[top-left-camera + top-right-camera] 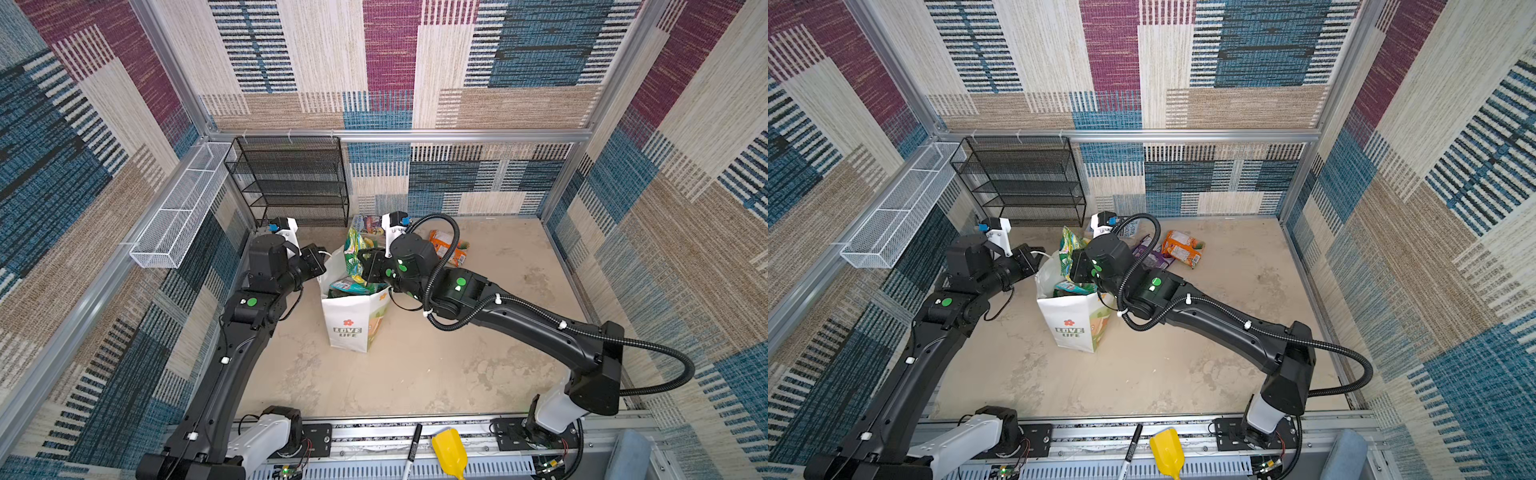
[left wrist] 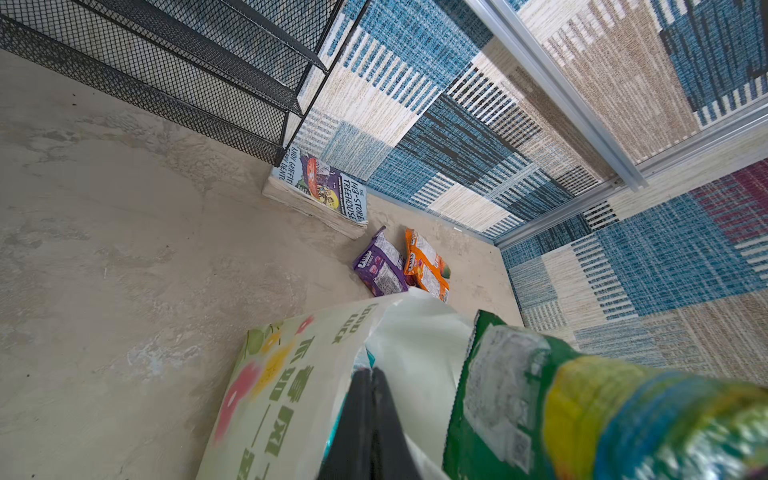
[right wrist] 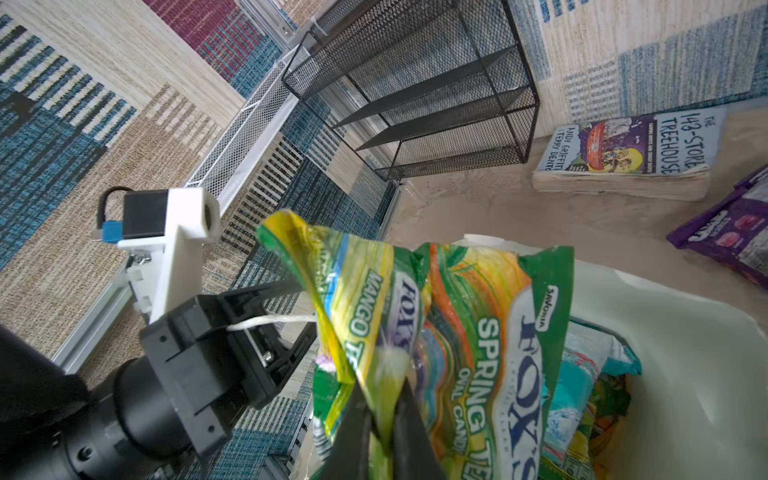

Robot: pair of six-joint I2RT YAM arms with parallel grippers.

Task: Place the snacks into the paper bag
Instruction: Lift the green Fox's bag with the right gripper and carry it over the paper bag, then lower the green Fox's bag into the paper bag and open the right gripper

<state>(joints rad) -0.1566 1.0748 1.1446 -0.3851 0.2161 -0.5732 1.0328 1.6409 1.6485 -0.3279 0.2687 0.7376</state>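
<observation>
Right gripper (image 3: 384,409) pinches a FOX'S packet (image 3: 374,316) above the paper bag (image 1: 353,328), left gripper (image 2: 368,378) closed seemingly on its handle (image 3: 270,320).

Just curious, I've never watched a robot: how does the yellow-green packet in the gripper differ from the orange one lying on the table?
The yellow-green packet hangs crumpled, pinched in the right gripper at the mouth of the paper bag. The orange packet lies flat on the table, untouched. Their colours also differ. Both are glossy snack packets.
</observation>
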